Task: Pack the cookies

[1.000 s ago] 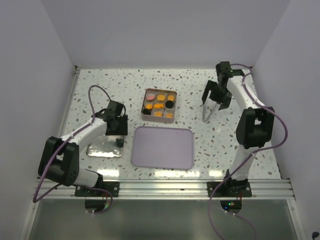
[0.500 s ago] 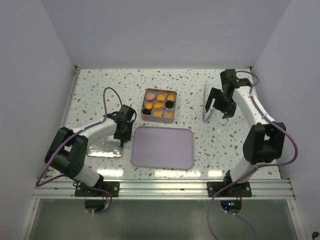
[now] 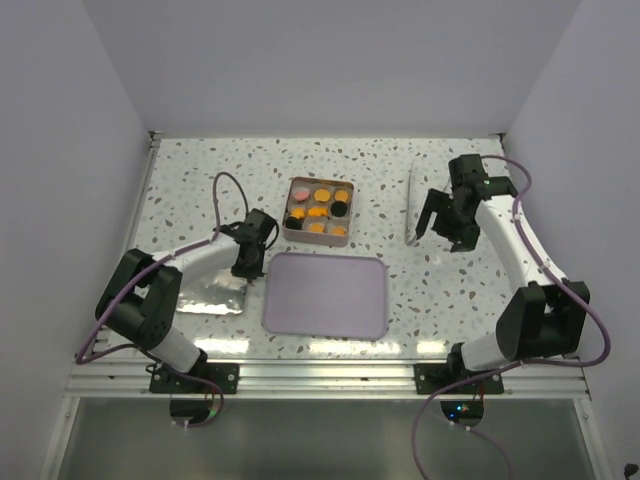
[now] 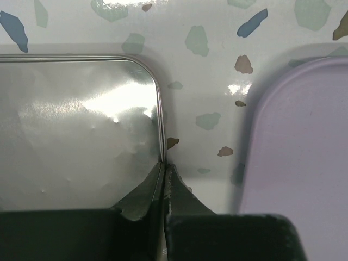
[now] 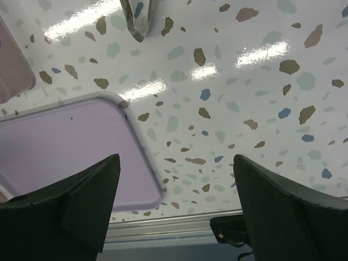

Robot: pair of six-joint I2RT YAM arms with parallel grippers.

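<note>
Speckled table (image 3: 200, 180): orange, pink, black cookies (image 3: 318, 211) in tin (image 3: 287, 226); left gripper (image 4: 164, 176) pinched shut, right gripper (image 5: 175, 166) wide.

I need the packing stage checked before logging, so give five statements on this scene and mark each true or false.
1. The lavender rounded-rectangle tray holds cookies. False: it is bare. The small round cookies sit in the square metal tin with white compartments.
2. The left pincer is shut on the edge of the flat silver metal lid. True.
3. The right pincer is shut on a cookie. False: it is open, holding nothing, above the speckled table.
4. The lid lies on the table, left of the tray. True.
5. The lid covers the tin. False: the tin stands uncovered beyond the tray.
</note>
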